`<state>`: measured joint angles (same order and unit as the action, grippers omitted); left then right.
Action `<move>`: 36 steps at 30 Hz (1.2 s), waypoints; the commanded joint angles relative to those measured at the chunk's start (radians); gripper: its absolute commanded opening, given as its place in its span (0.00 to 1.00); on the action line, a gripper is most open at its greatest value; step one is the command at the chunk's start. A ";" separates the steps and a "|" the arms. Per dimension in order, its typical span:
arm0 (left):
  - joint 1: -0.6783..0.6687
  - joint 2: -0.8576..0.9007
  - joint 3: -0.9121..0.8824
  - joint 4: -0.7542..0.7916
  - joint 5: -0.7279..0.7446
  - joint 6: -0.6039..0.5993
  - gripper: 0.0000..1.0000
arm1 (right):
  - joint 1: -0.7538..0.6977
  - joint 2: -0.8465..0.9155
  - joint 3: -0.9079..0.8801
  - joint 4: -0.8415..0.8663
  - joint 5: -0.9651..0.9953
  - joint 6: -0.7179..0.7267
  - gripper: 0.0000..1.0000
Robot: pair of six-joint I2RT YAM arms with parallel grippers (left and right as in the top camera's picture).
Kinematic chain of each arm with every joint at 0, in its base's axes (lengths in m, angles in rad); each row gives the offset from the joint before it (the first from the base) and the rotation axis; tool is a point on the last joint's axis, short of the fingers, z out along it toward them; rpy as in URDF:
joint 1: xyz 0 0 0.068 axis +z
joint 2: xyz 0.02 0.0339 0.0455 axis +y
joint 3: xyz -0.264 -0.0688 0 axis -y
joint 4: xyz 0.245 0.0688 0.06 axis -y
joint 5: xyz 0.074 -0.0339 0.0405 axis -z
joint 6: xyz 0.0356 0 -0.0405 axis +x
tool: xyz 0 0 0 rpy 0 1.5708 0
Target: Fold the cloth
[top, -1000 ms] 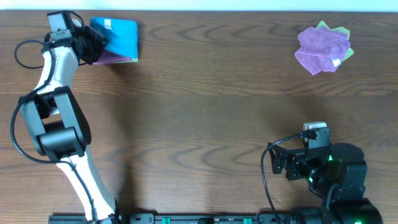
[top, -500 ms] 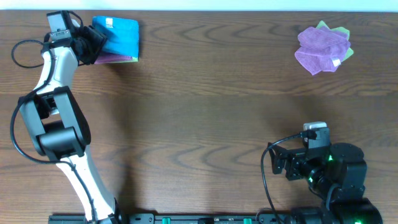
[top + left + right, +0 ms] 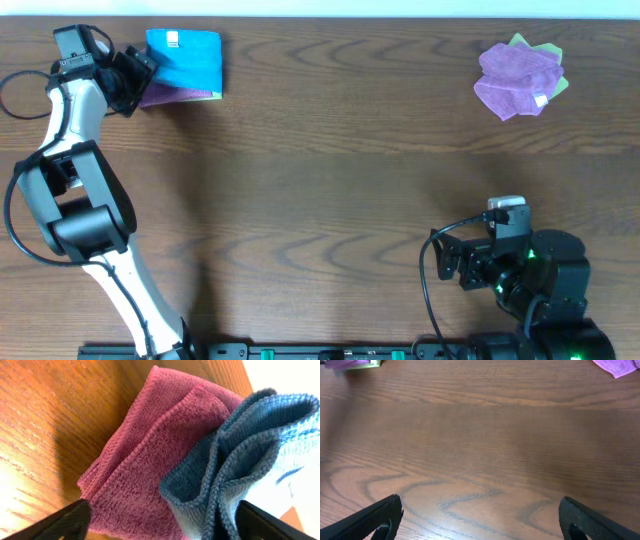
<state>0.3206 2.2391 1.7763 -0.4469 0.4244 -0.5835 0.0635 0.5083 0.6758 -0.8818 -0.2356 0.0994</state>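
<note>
The cloth (image 3: 190, 60), bright blue with a small white tag, lies folded at the table's far left on top of a purple cloth (image 3: 165, 95). My left gripper (image 3: 130, 75) stands open just left of that stack, holding nothing. In the left wrist view the cloth's (image 3: 240, 460) folded edges and the purple cloth (image 3: 145, 460) lie close in front of the left gripper (image 3: 162, 525), between its spread fingers. My right gripper (image 3: 455, 262) rests open at the near right, and the right wrist view has bare table between the right gripper's (image 3: 480, 520) fingers.
A light green edge (image 3: 212, 96) peeks out under the left stack. A crumpled purple cloth (image 3: 515, 75) lies on a light green one (image 3: 555, 55) at the far right. The table's back edge runs just behind both piles.
My left gripper has opened, let go of the cloth's left edge and drawn back to the left. The right arm has not moved.
</note>
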 commanded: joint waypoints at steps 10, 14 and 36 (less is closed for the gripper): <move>0.002 0.020 0.340 -0.321 -0.091 0.207 0.95 | -0.006 -0.004 -0.003 -0.002 -0.001 0.012 0.99; -0.010 0.019 0.407 -0.404 -0.087 0.239 0.95 | -0.006 -0.004 -0.003 -0.002 -0.001 0.012 0.99; -0.295 0.019 0.500 -0.520 -0.090 0.288 0.96 | -0.006 -0.004 -0.003 -0.002 -0.001 0.012 0.99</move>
<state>0.0212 2.2444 2.2417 -0.9615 0.2962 -0.2615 0.0635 0.5083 0.6758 -0.8822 -0.2359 0.0994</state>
